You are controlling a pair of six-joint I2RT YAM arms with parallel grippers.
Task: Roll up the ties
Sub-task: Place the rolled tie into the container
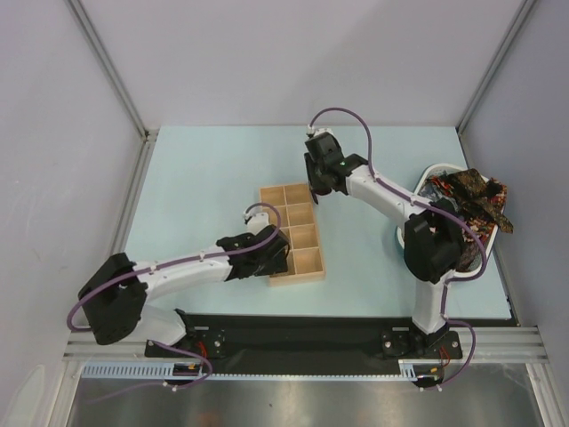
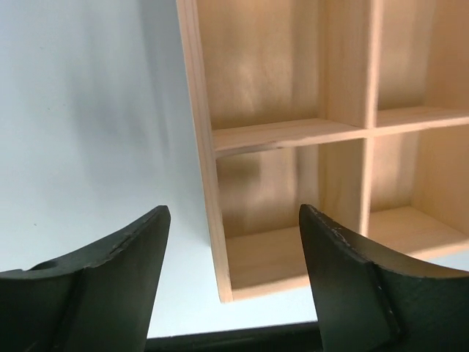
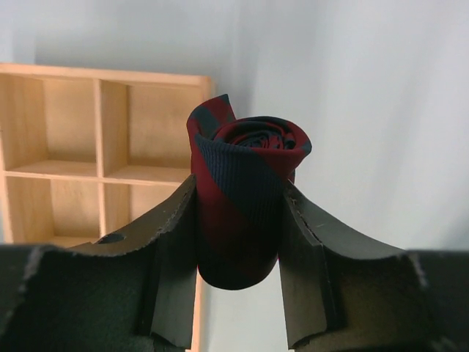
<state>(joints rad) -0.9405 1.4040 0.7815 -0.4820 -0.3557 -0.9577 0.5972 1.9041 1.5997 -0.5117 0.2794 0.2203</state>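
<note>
A rolled navy tie with red diagonal stripes (image 3: pixel 245 183) stands upright between my right gripper's (image 3: pixel 238 213) pads, and the gripper is shut on it. In the top view the right gripper (image 1: pixel 318 187) hangs over the far right corner of the wooden compartment tray (image 1: pixel 307 261); the roll itself is hidden there. My left gripper (image 2: pixel 234 246) is open, its fingers straddling the tray's (image 2: pixel 201 125) near left corner without touching it. In the top view the left gripper (image 1: pixel 274 256) sits at the tray's near left side. A heap of loose patterned ties (image 1: pixel 476 200) lies at the right.
The loose ties rest in a white container (image 1: pixel 428 174) by the right wall. The tray's compartments (image 3: pixel 69 125) visible in the wrist views hold nothing. Frame posts and grey walls close in the pale blue table (image 1: pixel 204 178) on three sides.
</note>
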